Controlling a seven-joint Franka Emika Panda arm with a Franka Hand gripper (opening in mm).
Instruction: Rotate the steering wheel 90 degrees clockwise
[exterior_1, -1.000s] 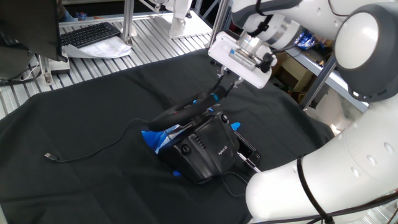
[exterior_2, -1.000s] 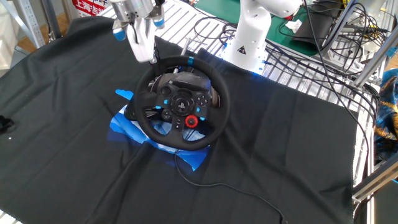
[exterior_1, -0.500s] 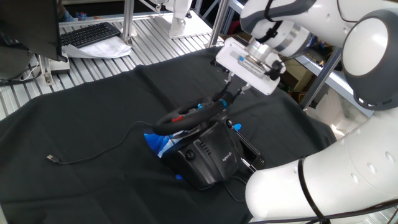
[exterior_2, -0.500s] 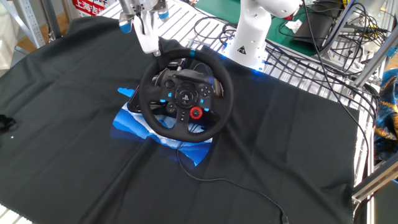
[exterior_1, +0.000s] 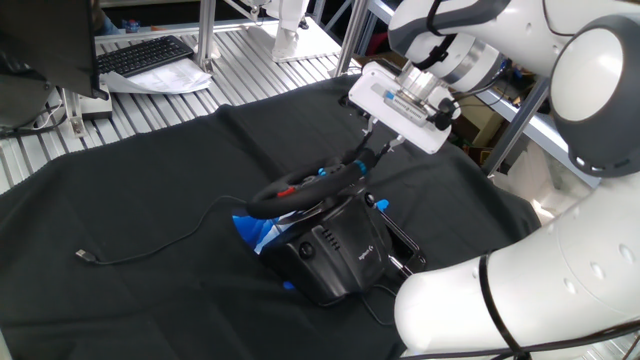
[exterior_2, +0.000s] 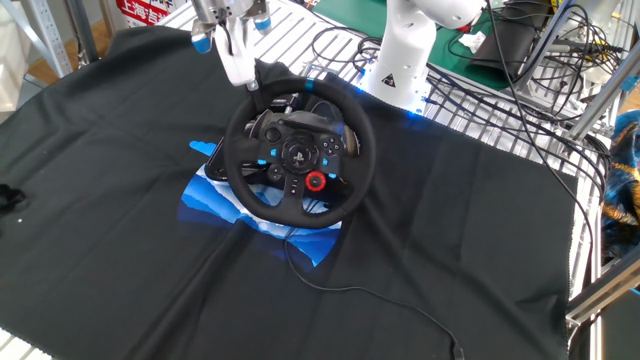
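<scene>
The steering wheel is black and round, with a blue stripe at the top of its rim and a red hub button. It stands mid-table on its bulky black base. In one fixed view I see the wheel edge-on. My gripper is at the rim's upper left, with its fingers shut on the rim.
Blue sheets lie under the base on the black cloth. A thin cable trails left to a plug. A keyboard sits at the back left. A white robot base and cable bundles lie beyond the cloth.
One second ago the gripper and wheel were further left. Both then shifted right, with the base moving and the wheel tilting. Nothing has moved in the last half second.
</scene>
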